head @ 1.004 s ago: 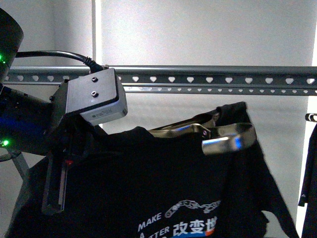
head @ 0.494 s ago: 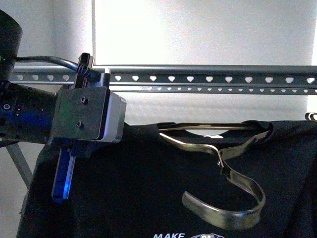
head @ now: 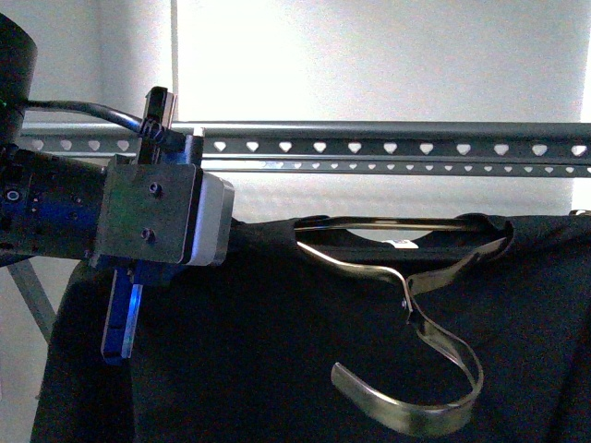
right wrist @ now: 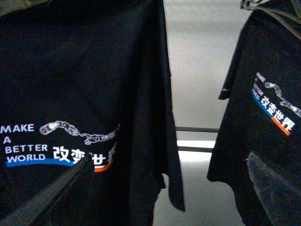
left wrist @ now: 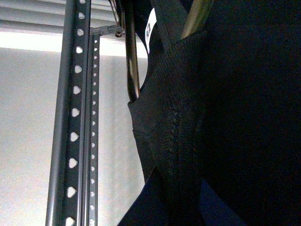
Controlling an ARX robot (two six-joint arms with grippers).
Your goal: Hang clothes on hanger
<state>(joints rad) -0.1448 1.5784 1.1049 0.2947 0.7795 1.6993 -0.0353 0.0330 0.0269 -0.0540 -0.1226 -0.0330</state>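
Your left hand point(head: 118, 337) is clenched on the black T-shirt point(head: 277, 351), holding it up just below the drying rack's point(head: 388, 148) 2 rails. A silvery hanger point(head: 406, 305) sits in the collar, its hook hanging down. Your right hand point(right wrist: 168, 157) is released, fingers spread, facing the shirt's print.

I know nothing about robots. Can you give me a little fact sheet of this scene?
Rack: grey rail with heart-shaped holes
Garment: black T-shirt, held up just below the rail, not on it
Holder: left gripper, pinching the shirt's shoulder
Extra: silvery clothes hanger in the collar, hook dangling down
Print: white lettering MAKE A BETTER WORLD, right wrist view
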